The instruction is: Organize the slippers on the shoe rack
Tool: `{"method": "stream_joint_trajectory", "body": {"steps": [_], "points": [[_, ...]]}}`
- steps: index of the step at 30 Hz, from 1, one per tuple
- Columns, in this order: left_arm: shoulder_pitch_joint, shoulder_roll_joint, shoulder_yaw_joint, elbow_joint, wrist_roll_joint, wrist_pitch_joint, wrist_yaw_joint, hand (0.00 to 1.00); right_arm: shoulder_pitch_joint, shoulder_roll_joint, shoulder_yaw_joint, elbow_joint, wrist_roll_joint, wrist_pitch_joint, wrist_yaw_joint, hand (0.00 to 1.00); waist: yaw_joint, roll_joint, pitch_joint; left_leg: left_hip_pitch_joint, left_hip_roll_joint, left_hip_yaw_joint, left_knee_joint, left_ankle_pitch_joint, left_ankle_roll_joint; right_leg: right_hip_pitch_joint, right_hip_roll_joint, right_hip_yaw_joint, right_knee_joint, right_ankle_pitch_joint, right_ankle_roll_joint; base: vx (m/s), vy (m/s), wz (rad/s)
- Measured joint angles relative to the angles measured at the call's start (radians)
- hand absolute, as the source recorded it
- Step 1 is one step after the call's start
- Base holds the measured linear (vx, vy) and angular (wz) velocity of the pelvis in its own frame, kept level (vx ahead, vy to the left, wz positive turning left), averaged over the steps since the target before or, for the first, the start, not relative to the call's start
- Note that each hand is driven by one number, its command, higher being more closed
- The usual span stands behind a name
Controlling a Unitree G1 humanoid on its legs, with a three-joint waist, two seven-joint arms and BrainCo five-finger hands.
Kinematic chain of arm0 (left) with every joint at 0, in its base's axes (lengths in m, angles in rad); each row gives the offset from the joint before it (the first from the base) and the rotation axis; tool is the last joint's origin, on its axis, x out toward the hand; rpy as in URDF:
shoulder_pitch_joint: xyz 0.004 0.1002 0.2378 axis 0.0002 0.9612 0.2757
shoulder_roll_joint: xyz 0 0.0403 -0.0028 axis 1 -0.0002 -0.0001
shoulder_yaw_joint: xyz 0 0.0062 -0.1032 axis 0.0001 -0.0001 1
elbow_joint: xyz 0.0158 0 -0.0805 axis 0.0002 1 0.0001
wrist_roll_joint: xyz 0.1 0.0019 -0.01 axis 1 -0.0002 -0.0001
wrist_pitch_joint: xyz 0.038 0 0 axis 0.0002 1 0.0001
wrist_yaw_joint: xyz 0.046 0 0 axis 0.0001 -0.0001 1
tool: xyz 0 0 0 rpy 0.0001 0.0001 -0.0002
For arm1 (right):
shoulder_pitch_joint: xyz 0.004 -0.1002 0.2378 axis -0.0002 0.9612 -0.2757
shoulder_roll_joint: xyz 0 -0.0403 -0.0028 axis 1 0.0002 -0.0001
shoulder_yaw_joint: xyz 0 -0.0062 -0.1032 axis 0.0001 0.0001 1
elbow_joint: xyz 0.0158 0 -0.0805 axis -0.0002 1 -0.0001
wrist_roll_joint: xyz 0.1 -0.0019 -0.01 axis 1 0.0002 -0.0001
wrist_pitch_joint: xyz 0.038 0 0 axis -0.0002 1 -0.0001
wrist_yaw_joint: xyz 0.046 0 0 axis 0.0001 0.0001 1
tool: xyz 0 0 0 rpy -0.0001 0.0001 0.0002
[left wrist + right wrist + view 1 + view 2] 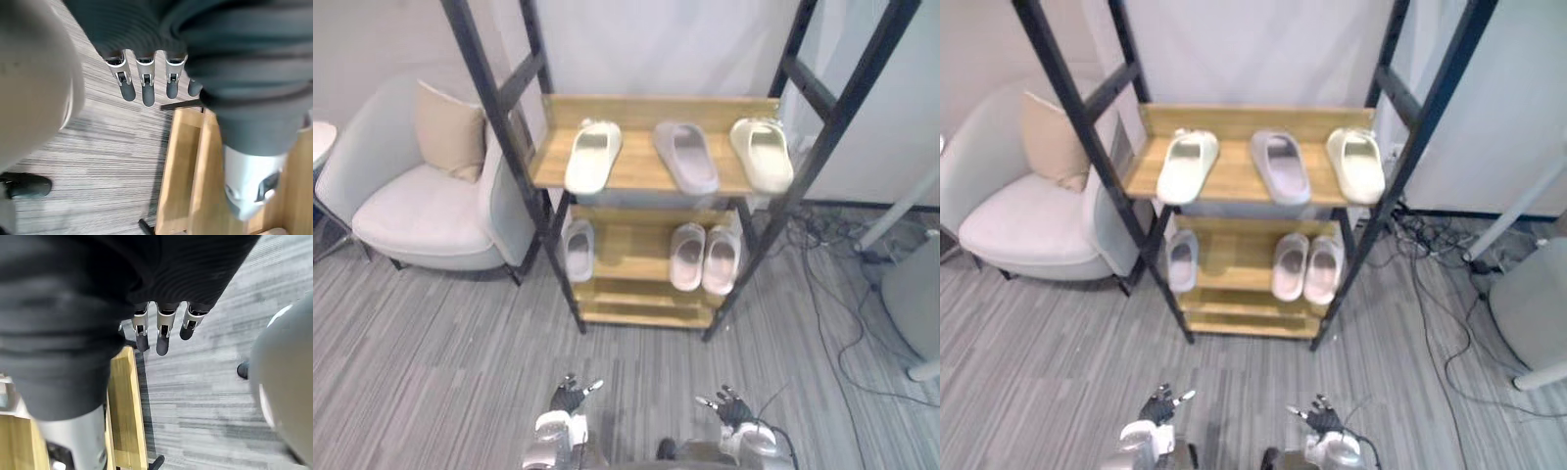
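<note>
The shoe rack (pixel 646 108) has a black frame and wooden shelves. Three slippers lie on its top shelf: a cream slipper (pixel 593 155) at the left, a greyish slipper (pixel 685 157) in the middle, and a cream slipper (pixel 762 152) at the right. On the shelf below, a single pale slipper (pixel 578 249) lies at the left and a pale pair (pixel 704 258) at the right. My left hand (pixel 570 397) and right hand (pixel 732 404) hang low in front of the rack, well short of it. Both are open with straight fingers (pixel 143 88) (pixel 164 335) and hold nothing.
A white armchair (pixel 421 211) with a beige cushion (pixel 450 132) stands left of the rack. Cables (pixel 832 284) trail over the striped grey floor at the right, by a white rounded object (pixel 913 294) and a slanting white pole (pixel 901 211).
</note>
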Motion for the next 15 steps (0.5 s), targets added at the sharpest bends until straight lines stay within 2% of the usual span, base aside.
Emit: {"method": "stream_joint_trajectory", "body": {"steps": [1,2,3,5,7,9,11,13,14,15], "points": [[0.000,0.000,-0.006,0.001,0.001,-0.002,0.000,0.00,0.000,-0.003,0.000,0.006,0.000,0.000,0.000,0.00,0.006,0.003,-0.002,0.011,-0.050,-0.028,-0.227,0.037,-0.006,0.003,-0.009,0.021,-0.003,-0.007,0.023,0.28,0.132,-0.35],[0.002,0.000,-0.008,0.004,0.001,-0.002,0.000,0.00,0.000,-0.008,0.000,0.017,0.000,0.000,0.001,0.00,0.011,0.014,-0.010,0.016,-0.072,-0.065,-0.351,0.109,-0.011,0.002,-0.006,0.032,0.003,-0.012,0.035,0.30,0.159,-0.56],[0.001,-0.001,-0.007,0.011,0.001,-0.002,0.000,0.00,-0.005,-0.007,-0.001,0.037,0.000,0.000,0.000,0.00,0.016,0.019,-0.013,0.038,-0.085,-0.076,-0.381,0.185,0.000,0.001,-0.005,0.061,0.015,-0.023,0.051,0.34,0.160,-0.54],[-0.008,0.021,-0.007,0.038,0.008,0.000,0.000,0.00,-0.005,0.018,0.001,0.038,-0.002,0.002,0.001,0.00,0.009,-0.020,-0.028,0.070,-0.117,-0.037,-0.394,0.171,0.017,0.023,-0.041,0.090,0.008,-0.038,0.078,0.35,0.150,-0.29],[-0.012,0.032,-0.018,0.044,0.011,0.000,-0.001,0.00,0.001,0.034,-0.001,0.039,-0.002,0.001,0.000,0.00,0.012,-0.038,-0.036,0.099,-0.133,-0.015,-0.400,0.163,0.028,0.043,-0.060,0.097,0.007,-0.039,0.082,0.27,0.120,-0.13],[-0.012,0.040,-0.051,0.067,0.016,0.000,-0.013,0.00,0.002,0.038,0.009,0.040,-0.010,0.001,0.007,0.00,0.013,-0.033,-0.043,0.165,-0.144,-0.007,-0.426,0.132,0.042,0.063,-0.070,0.108,0.054,-0.038,0.089,0.25,0.131,-0.21],[-0.012,0.043,-0.068,0.078,0.031,0.000,-0.019,0.00,-0.001,0.038,0.020,0.042,-0.028,0.000,0.014,0.00,0.013,-0.028,-0.044,0.219,-0.147,0.008,-0.464,0.124,0.043,0.031,-0.079,0.114,0.174,-0.042,0.098,0.17,0.125,-0.21],[-0.013,0.052,-0.086,0.097,0.032,0.001,-0.021,0.00,-0.014,0.036,0.038,0.051,-0.041,-0.001,0.023,0.00,0.009,-0.029,-0.046,0.262,-0.153,0.008,-0.493,0.114,0.055,-0.037,-0.097,0.102,0.334,-0.024,0.126,0.11,0.097,-0.04],[-0.018,0.057,-0.094,0.104,0.032,0.002,-0.020,0.00,-0.022,0.036,0.038,0.060,-0.041,-0.001,0.024,0.00,0.005,-0.027,-0.045,0.283,-0.149,0.005,-0.507,0.112,0.058,-0.070,-0.104,0.088,0.413,-0.009,0.126,0.08,0.060,0.05],[-0.019,0.063,-0.105,0.110,0.033,0.004,-0.020,0.00,-0.021,0.036,0.040,0.061,-0.041,-0.002,0.026,0.00,0.003,-0.021,-0.045,0.289,-0.145,-0.001,-0.511,0.110,0.061,-0.079,-0.109,0.070,0.429,-0.036,0.110,0.08,0.026,0.14]]}}
